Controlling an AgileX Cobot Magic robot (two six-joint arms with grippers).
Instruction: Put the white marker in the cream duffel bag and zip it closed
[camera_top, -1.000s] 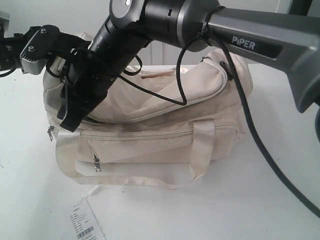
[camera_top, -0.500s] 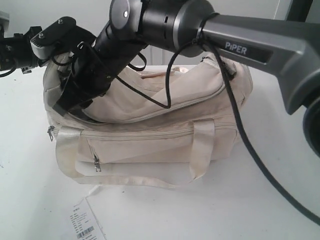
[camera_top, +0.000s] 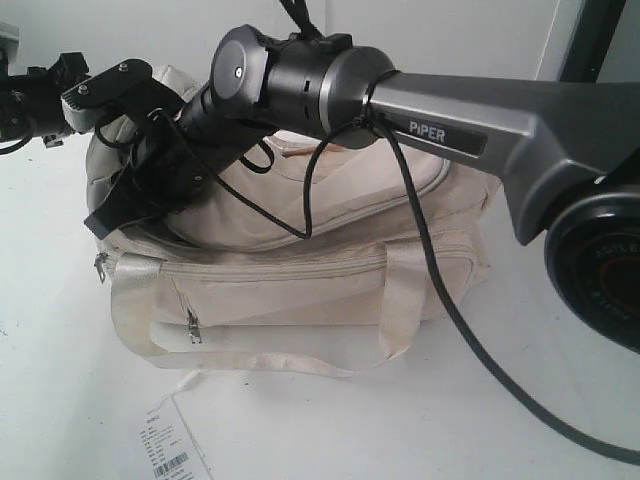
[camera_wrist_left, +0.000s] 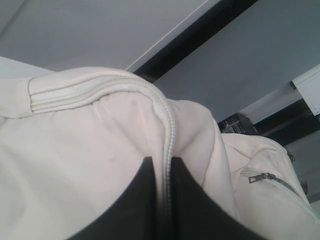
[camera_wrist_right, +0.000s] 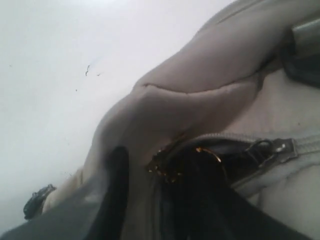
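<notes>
Right gripper (camera_top: 105, 220) lowered slightly at end of large soft cream fabric duffel bag (camera_top: 300, 290); can't tell its grip. Left gripper (camera_wrist_left: 161, 167) clamped on zip seam (camera_wrist_left: 100, 90). White marker unseen, likely inside; zip there gapes.

1 cream duffel bag (camera_top: 300, 290), 1 paper tag (camera_top: 172, 445), 1 table (camera_top: 60, 380), 2 arms: left arm (camera_top: 30, 105), right arm (camera_top: 450, 115)

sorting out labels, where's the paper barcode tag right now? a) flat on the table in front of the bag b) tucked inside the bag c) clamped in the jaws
a: the paper tag lies flat on the table in front of the bag, with nothing gripping it
</notes>
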